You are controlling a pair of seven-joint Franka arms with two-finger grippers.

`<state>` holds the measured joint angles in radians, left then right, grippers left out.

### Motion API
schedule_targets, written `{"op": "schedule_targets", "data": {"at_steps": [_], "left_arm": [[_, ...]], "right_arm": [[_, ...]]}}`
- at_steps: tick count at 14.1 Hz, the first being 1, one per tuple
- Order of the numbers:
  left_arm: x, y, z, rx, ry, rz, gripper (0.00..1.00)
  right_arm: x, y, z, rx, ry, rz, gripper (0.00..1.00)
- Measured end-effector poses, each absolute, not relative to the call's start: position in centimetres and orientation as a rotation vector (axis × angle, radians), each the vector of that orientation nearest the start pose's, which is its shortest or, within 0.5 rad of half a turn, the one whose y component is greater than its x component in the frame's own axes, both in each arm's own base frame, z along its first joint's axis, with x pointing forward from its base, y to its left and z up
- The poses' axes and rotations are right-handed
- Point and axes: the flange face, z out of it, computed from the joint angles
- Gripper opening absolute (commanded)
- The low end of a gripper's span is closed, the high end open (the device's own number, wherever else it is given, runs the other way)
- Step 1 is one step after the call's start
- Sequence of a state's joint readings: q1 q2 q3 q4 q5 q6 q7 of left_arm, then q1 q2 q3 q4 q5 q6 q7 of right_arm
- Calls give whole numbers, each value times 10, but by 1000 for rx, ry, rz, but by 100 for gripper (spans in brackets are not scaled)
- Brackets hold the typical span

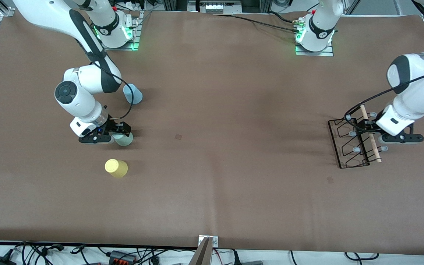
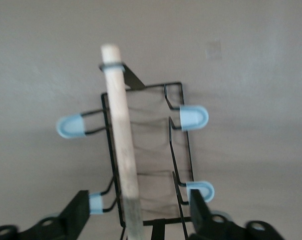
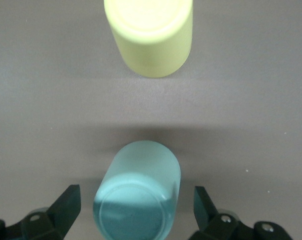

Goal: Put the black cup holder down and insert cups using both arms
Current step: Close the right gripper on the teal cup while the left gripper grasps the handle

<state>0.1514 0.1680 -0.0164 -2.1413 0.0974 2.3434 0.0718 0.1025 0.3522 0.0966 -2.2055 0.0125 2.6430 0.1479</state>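
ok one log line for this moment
left gripper open astride black cup holder handle | right gripper open around grey-green cup | yellow cup waiting

Arm/gripper status, both Frankas, as I see them from the remote station.
L arm: comes in from its base, elbow bent high at its end of the table, wrist turned down; left gripper (image 1: 375, 137) raised, fingers (image 2: 77, 214) spread w/ a gap each side of what sits between them, no contact seen. R arm: folded forward from its base, wrist pitched down; right gripper (image 1: 123, 133) low near the table, fingers (image 3: 66, 205) wide apart, nothing clamped.
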Motion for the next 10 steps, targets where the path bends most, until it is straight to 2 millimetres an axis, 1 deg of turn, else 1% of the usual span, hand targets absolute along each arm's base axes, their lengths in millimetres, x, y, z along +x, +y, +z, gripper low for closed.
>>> {"op": "schedule_targets", "data": {"at_steps": [2,3,4,5,8,10], "left_arm": [[555,77,322,-3072,7,-28,30],[555,77,321,-3072,7,-29,20],[555,76,322,-3072,7,-32,13],[555,76,322,-3072,7,-32,10],[555,78,323,-3070,3,-35,6],[556,77,324,-3070,2,-39,5]], "right_arm": [[550,113,225,-3086,-56,-109,100],[550,113,224,-3087,-56,-106,95],[549,112,223,-3087,-55,-105,93],[549,112,223,-3087,-55,-103,93],[549,111,222,-3088,-52,-102,93],[550,109,222,-3089,-46,-103,93]]}}
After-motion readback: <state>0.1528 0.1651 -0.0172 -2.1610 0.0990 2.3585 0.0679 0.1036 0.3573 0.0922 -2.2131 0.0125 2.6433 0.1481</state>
